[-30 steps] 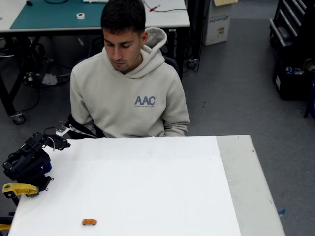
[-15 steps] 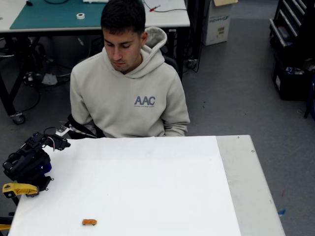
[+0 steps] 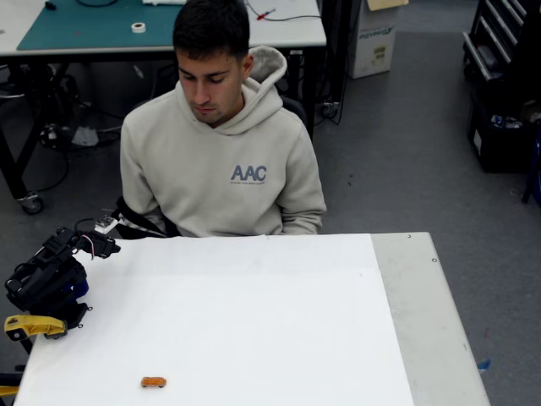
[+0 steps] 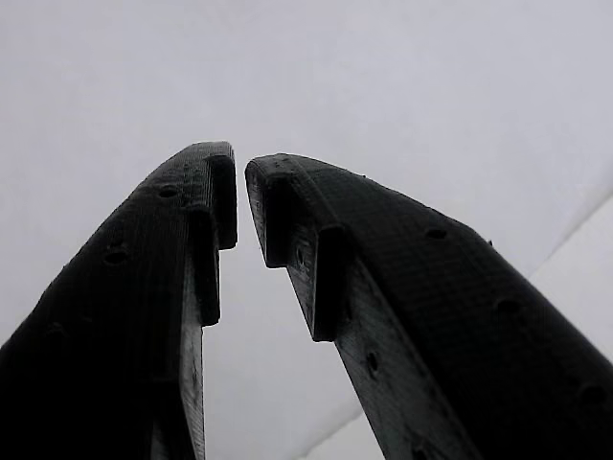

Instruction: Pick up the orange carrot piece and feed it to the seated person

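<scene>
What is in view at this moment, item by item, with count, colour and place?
orange toy car: one, bright orange, lying alone on the white sheet near the bottom left of the fixed view.
white sheet: one, white, covering most of the table.
table: one, grey, bare strip at the right of the sheet.
workbench: one, white top with a green mat, behind the person.
cardboard box: one, white and brown, on the floor at upper right.
seated person: one, beige hooded sweatshirt, at the table's far edge, looking down.
yellow clamp piece: one, yellow, at the arm's base.
robot arm: one, black, folded at the left edge.
gripper: one, black, jaws nearly closed with a narrow gap, nothing between them.
</scene>
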Motion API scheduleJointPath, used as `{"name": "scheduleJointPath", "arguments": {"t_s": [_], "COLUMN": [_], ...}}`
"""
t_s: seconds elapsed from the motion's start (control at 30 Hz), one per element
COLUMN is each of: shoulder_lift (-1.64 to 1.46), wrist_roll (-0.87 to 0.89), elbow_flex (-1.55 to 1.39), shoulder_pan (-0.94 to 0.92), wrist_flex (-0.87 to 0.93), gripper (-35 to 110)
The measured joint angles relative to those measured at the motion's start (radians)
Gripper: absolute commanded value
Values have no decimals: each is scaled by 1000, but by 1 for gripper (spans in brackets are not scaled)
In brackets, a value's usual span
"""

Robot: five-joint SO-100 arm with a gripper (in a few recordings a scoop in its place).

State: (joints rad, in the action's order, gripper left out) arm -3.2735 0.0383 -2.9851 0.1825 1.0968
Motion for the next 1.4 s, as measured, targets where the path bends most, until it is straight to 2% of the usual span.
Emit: {"name": "scheduleJointPath", "arguments": {"t_s": [0.87,1.4], "shoulder_lift": [31,707], "wrist_roll": [0,0], "elbow_flex": [52,644], "shoulder_pan": [-64,-325], "wrist_flex": [0,0], "gripper": [-2,-2]}}
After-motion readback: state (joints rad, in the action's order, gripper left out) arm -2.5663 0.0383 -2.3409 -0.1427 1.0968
